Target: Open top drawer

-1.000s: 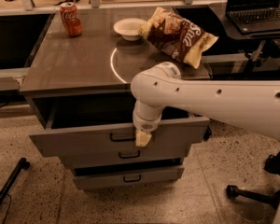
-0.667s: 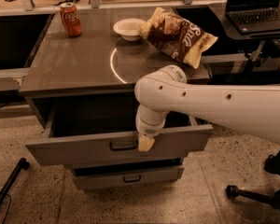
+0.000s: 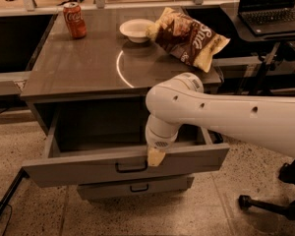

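Pulled further out than a moment ago, the top drawer (image 3: 88, 168) now stands wide open under the grey cabinet top (image 3: 78, 68), and the white arm (image 3: 226, 122) has drawn toward you with it. You see the drawer's deep grey box exposed, its broad front panel hanging well clear of the cabinet and slightly skewed, the left end nearer the camera.

The gripper (image 3: 156, 156) points straight down at the upper edge of that front panel, its pale yellow tip touching the panel just to the right of the small black bar handle (image 3: 131, 168). The claw is closed, but you cannot tell from this view whether it clamps the panel or only rests against it; the wrist above hides the rest.

Below, a narrower grey drawer (image 3: 177, 185) juts out a little, with its own black handle (image 3: 139, 188).

On the cabinet top sit a red Coca-Cola can (image 3: 75, 19) at the back left, a white bowl (image 3: 136, 30) at the back centre and a brown-and-yellow chip bag (image 3: 187, 37) touching the bowl's right side. A laptop (image 3: 273, 9) rests on the desk at the upper right.
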You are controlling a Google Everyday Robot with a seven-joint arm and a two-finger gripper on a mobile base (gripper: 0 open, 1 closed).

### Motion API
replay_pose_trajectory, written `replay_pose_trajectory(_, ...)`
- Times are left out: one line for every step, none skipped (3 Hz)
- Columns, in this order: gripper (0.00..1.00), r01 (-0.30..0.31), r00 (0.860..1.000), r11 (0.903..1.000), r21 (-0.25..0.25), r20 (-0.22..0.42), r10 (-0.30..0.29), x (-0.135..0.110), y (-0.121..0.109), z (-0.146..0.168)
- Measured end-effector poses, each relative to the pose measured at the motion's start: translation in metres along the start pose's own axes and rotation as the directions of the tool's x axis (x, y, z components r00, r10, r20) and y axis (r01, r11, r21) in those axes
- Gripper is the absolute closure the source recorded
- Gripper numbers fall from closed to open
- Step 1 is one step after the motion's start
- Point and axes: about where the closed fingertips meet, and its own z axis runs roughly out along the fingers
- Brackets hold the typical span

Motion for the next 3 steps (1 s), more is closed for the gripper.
replay_pose_trajectory(1.0, -0.019, 1.0, 0.9998, 0.002, 0.005, 0.019, 0.001, 0.016, -0.004)
replay_pose_trajectory(1.0, -0.019, 1.0, 0.9998, 0.002, 0.005, 0.019, 0.002, 0.016, -0.004)
replay_pose_trajectory(0.83, -0.063, 0.997, 0.998, -0.006, 0.044, 0.063, 0.002, 0.046, -0.008)
